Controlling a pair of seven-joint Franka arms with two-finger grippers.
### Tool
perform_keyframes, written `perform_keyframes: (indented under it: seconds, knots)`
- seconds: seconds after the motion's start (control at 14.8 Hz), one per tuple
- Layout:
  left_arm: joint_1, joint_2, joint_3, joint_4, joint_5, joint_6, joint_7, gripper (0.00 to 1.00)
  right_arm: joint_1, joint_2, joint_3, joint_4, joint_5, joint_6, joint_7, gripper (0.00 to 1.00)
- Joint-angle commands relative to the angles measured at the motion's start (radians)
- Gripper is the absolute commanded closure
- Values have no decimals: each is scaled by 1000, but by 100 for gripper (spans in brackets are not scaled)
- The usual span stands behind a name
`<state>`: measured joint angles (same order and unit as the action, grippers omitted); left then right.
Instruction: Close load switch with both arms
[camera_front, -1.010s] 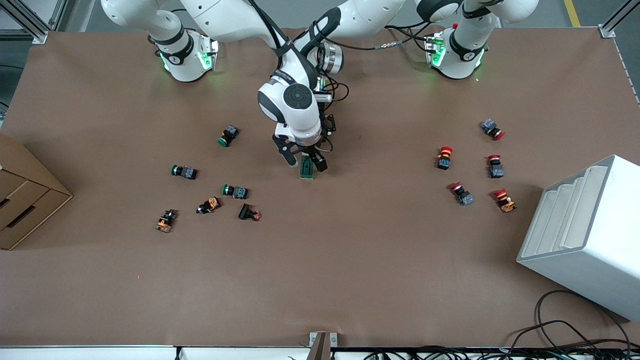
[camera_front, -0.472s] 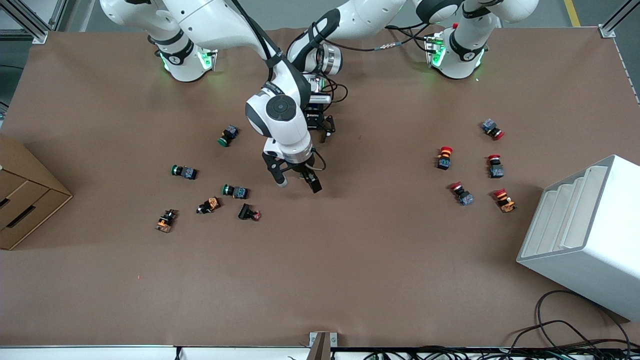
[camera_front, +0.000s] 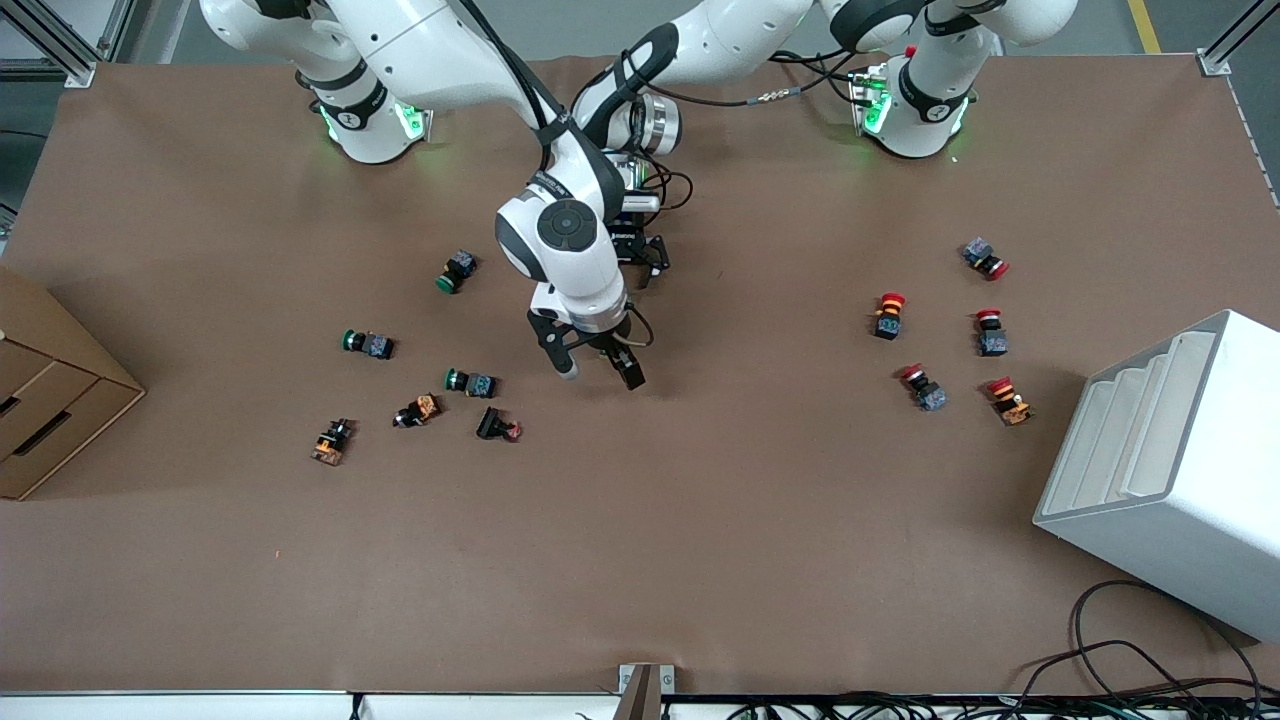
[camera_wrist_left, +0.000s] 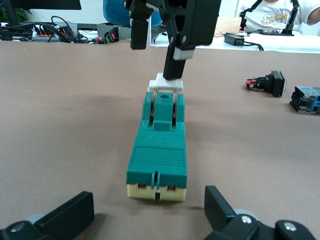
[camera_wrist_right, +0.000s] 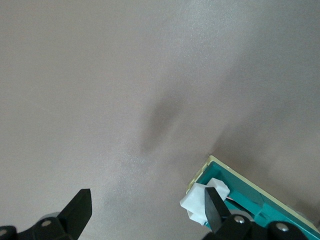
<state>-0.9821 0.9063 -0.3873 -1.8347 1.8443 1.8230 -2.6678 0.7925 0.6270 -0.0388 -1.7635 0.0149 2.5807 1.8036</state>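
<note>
The dark green rectangular load switch (camera_wrist_left: 159, 150) lies flat mid-table, bare brown paper around it. The right gripper (camera_front: 598, 368), jaws spread, has one finger on the white lever (camera_wrist_left: 166, 84). The left gripper (camera_wrist_left: 150, 220), jaws spread, sits at the cream end.

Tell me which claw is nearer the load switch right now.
Right. The right claw is over the load switch's lever end, with one finger at the white lever. The left claw sits open at the switch's other end, just short of it.

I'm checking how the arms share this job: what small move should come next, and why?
Probably shut the left gripper on the load switch: its open fingers flank it without touching, while the open right gripper has one finger at the white lever.
</note>
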Motion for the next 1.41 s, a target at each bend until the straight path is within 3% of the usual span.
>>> perform_keyframes:
  seconds: [0.0,0.54,0.74,1.01,1.35]
  knots:
    - [-3,60,15,71,12,21,6,1,-4,19,7,13,-18,9,-3,0]
    - [-3,60,19,74,9,21,6,1,-16,45,7,61,-26,4,-23,0]
    - [-3,60,19,74,7,21,6,1,-74,34,7,116,-23,-89,-110,0]
    - [-3,57,19,75,7,21,6,1,-168,2,8,229,-15,-334,-352,0]
    - [-1,39,16,113,-77,22,87,1,-359,-107,10,226,-10,-488,-907,0]
